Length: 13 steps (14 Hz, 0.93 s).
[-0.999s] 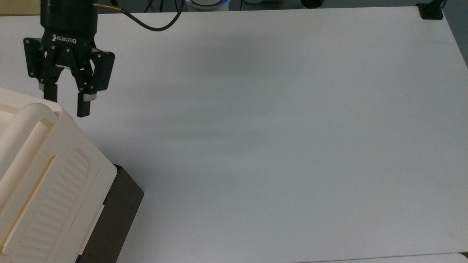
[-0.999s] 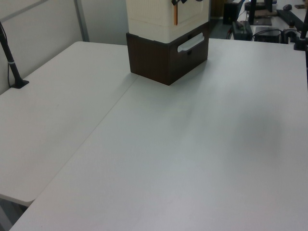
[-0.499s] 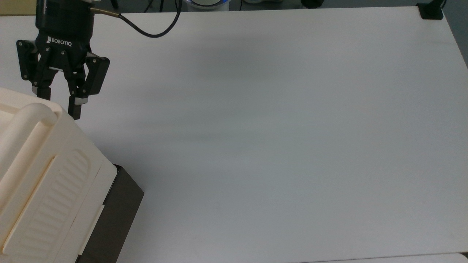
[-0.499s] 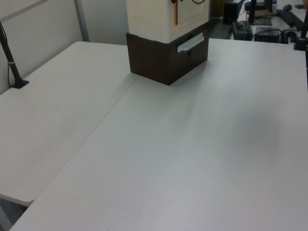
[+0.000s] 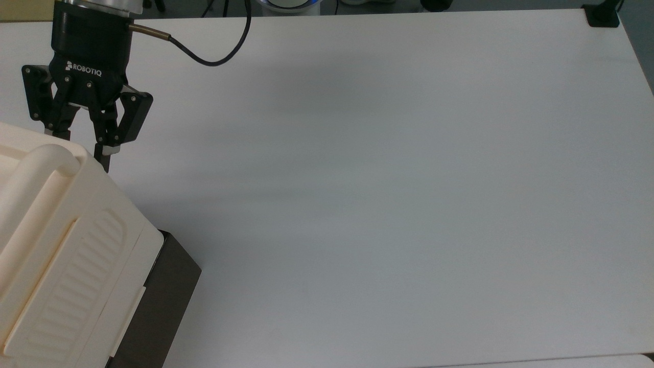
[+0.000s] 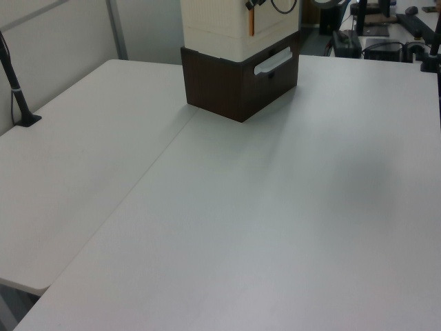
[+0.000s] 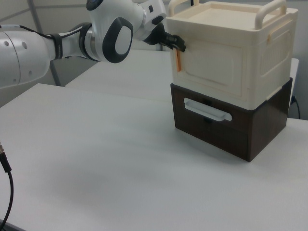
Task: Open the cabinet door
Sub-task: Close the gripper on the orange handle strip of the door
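The cabinet (image 7: pixel 231 79) stands on the white bench (image 5: pixel 383 179), at the top view's lower left. Its cream door (image 7: pixel 209 67) is shut, flush with the front face above a dark brown drawer (image 7: pixel 211 120). The end effector (image 5: pixel 84 145) sits at the door's orange latch edge (image 7: pixel 178 60), fingers (image 5: pixel 104 153) parted, gripping nothing visible.

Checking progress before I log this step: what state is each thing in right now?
cabinet door: shut, flush with the cabinet's front.
cabinet: upright on the table, cream upper part on a dark base.
drawer: pushed in, front flush with the dark base.
pincer: open, fingers down at the cabinet's upper corner, holding nothing.
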### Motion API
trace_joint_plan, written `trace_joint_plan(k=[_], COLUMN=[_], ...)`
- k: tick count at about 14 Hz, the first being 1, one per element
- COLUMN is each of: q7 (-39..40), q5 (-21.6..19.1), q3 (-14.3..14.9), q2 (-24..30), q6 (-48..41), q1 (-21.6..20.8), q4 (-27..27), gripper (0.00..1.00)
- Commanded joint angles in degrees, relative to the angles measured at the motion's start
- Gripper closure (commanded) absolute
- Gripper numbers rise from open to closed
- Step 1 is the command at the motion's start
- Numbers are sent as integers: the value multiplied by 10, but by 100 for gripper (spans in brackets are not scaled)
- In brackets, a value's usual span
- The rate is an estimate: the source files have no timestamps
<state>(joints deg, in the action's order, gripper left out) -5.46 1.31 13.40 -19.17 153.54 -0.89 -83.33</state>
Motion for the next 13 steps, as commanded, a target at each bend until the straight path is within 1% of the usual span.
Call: trace_joint_plan(k=[1,4,6,10,13], q7=[-10,-10,-10,-3,3], q5=[14,15,15,16,15], q3=[0,0,0,0,0], q2=[-6,-10,-10,-5,19], q6=[6,6,6,3,-3], q1=[-3,-3,-3,1,7], q4=[7,6,6,-5,-35], gripper=[63,91,93,93,93])
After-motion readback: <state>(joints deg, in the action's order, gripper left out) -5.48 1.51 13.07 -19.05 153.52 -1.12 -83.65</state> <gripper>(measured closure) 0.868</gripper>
